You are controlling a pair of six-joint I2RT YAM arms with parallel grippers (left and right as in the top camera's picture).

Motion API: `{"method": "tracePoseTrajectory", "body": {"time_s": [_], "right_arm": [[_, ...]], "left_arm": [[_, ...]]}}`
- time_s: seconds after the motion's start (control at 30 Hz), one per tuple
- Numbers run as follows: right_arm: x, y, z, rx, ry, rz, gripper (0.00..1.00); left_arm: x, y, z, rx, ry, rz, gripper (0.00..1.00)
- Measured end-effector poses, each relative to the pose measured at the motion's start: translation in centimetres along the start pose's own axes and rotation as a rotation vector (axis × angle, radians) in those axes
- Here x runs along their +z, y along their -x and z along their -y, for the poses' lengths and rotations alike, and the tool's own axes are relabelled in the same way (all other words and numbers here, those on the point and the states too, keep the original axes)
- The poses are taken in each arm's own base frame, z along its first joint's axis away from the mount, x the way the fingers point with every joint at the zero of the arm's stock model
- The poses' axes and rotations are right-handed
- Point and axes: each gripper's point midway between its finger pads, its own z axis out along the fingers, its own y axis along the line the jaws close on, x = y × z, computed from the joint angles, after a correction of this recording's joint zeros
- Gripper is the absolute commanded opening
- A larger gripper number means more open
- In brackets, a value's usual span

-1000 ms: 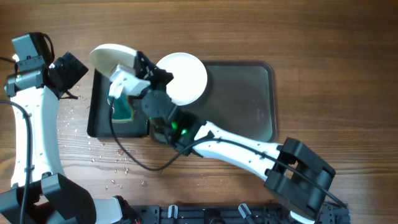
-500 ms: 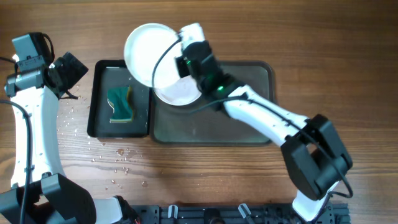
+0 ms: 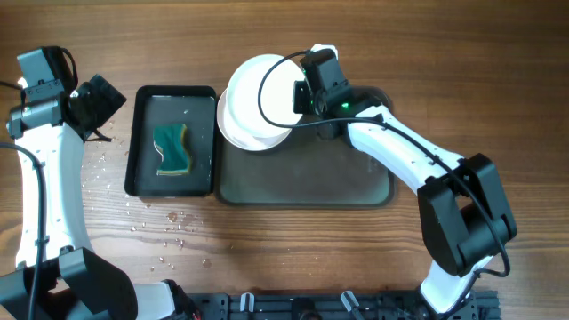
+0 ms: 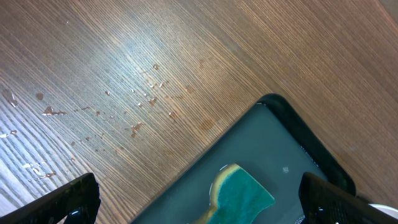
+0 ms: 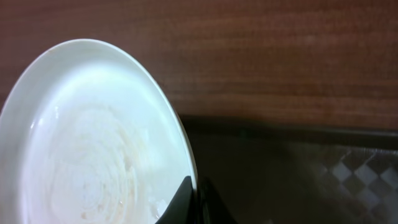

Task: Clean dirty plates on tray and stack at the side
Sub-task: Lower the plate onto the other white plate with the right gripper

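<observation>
Right claw [image 3: 300,94] tight on white plate [image 3: 253,89] rim

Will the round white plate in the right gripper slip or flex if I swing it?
Likely rigid: the round white plate shows no sag though the right gripper pinches only its rim. Possibly slippery: wet-looking swirls streak its face.

left arm [image 3: 40,187]: white rounded links, black joints, a thin black cable alongside; far left of the tray [image 3: 311,178].
left wrist block [image 3: 40,76]: black and boxy.
left gripper [image 3: 102,98]: matt black, angular; blunt black fingertips [image 4: 65,202].
right arm [image 3: 400,160]: smooth white links, bulky black housings right of the tray.
green light [image 3: 342,107]: small, glowing on the black wrist.
wrist cable [image 3: 260,96]: thin, black, looped.
right gripper [image 3: 300,93]: black body, white cap.
</observation>
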Motion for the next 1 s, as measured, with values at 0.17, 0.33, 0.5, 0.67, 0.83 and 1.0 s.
{"method": "tracePoseTrajectory", "body": {"time_s": [0.17, 0.33, 0.5, 0.67, 0.83, 1.0], "right_arm": [[0.0, -1.4, 0.1, -0.003, 0.003, -0.059, 0.05], [-0.1, -1.8, -0.5, 0.023, 0.036, -0.084, 0.06], [0.5, -2.5, -0.5, 0.077, 0.038, -0.107, 0.06], [1.4, -3.4, -0.3, 0.099, 0.028, -0.132, 0.08], [1.6, -3.7, -0.2, 0.114, 0.027, -0.14, 0.25], [1.6, -3.9, -0.7, 0.118, 0.05, -0.153, 0.56]], "left_arm": [[0.0, 0.0, 0.0, 0.0, 0.0, 0.0, 1.0], [0.0, 0.0, 0.0, 0.0, 0.0, 0.0, 1.0], [0.0, 0.0, 0.0, 0.0, 0.0, 0.0, 1.0], [0.0, 0.0, 0.0, 0.0, 0.0, 0.0, 1.0], [0.0, 0.0, 0.0, 0.0, 0.0, 0.0, 1.0], [0.0, 0.0, 0.0, 0.0, 0.0, 0.0, 1.0]]}}
